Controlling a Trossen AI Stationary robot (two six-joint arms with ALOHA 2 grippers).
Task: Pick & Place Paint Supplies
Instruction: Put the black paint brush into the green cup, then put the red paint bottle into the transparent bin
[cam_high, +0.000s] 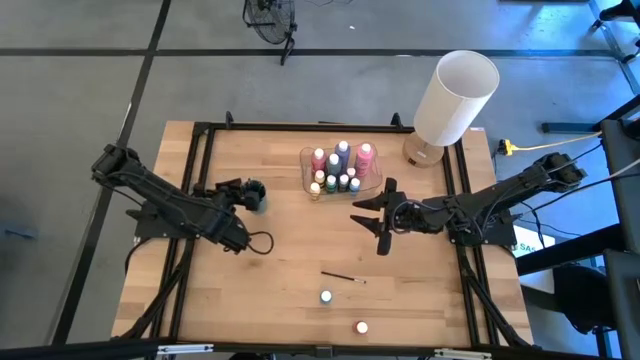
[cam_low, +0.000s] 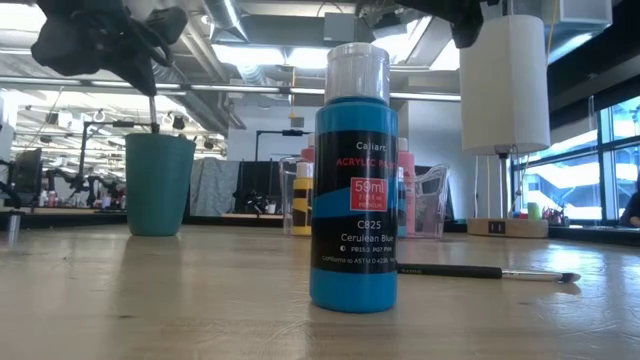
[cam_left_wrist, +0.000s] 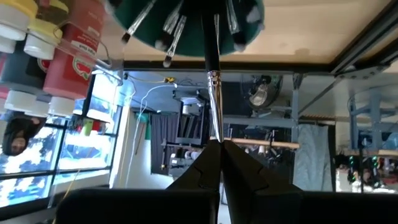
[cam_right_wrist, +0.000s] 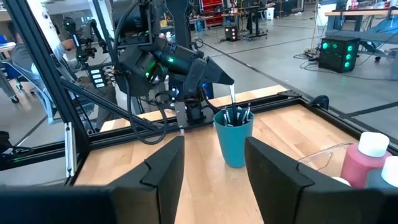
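A blue paint bottle (cam_low: 353, 180) on the table's near part reads "Acrylic", "59ml", "C825 Cerulean Blue". The left gripper (cam_left_wrist: 217, 155), above the teal cup (cam_right_wrist: 233, 137), pinches 1 paintbrush (cam_left_wrist: 212, 74) standing in it. The right gripper (cam_high: 378, 218) hovers partly open, holding nothing, near the clear bin (cam_high: 306, 170) of bottles.

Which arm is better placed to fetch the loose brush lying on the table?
Right: its open tool hangs empty nearest the loose brush. The left tool is shut on another brush over the teal cup.
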